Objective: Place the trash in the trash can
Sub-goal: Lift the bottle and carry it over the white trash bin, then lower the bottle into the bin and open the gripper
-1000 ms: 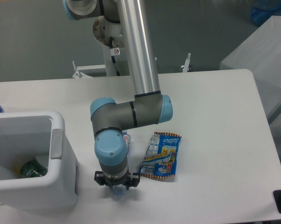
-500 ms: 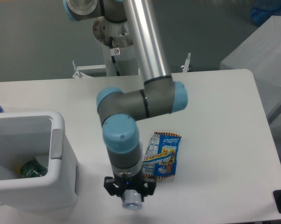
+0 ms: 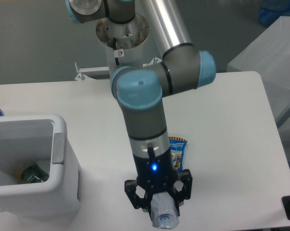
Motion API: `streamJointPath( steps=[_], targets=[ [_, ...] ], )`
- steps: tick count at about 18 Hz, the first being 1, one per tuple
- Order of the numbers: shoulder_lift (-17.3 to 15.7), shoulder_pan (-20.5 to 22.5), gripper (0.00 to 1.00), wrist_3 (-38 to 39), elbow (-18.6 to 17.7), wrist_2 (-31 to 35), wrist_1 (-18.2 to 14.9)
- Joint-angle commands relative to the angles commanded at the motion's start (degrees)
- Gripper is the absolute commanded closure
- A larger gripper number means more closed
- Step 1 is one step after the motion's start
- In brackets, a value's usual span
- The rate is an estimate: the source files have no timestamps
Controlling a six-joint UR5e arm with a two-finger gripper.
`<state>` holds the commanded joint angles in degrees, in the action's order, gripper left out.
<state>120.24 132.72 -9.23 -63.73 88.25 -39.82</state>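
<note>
Grey floor fills the background behind a white desk [image 3: 222, 106] with rounded corners, and the arm's base column stands at the desk's far edge. From there a silver tube runs down and to the right to a grey elbow with a light blue cap at the right. A short grey link leads left from that elbow to another blue-capped joint, and from that joint the wrist section drops nearly straight down toward the near edge of the desk. A small blue light glows on the black collar low on the wrist.

The tool [image 3: 163, 214] hangs at the bottom of the wrist, pointing down at the desk, with black brackets on either side. A crushed clear plastic bottle [image 3: 164, 215] sits between those brackets with its round end facing the camera; the tool appears closed on it, though the fingers themselves are hidden by the housing and the bottle.

The blue snack wrapper [image 3: 177, 150] lies flat on the desk just behind the wrist, mostly covered by it, with only its upper right part showing. The white trash can [image 3: 58, 144] stands at the left edge of the desk, well apart from the tool. Its opening faces up, and a green-capped object [image 3: 33, 173] rests inside at the bottom.
</note>
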Motion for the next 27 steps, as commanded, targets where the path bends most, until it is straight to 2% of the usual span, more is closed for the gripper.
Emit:
streamJointPath(
  steps=[2, 5, 13, 20, 27],
  targets=[
    [-1.92, -0.44, 0.41, 0.27, 0.36, -0.53, 0.00],
    [-4.30, -2.90, 0.41, 0.62, -1.66, -0.62, -0.09],
    [-8.78, -7.47, 0.41, 1.23, -1.75, -0.54, -0.09],
    [-9.67, -14.23, 0.41, 1.76, -1.93, -0.36, -0.09],
    [-10.20, -16.35, 0.41, 3.25, -1.84, -0.36, 0.00]
  ],
)
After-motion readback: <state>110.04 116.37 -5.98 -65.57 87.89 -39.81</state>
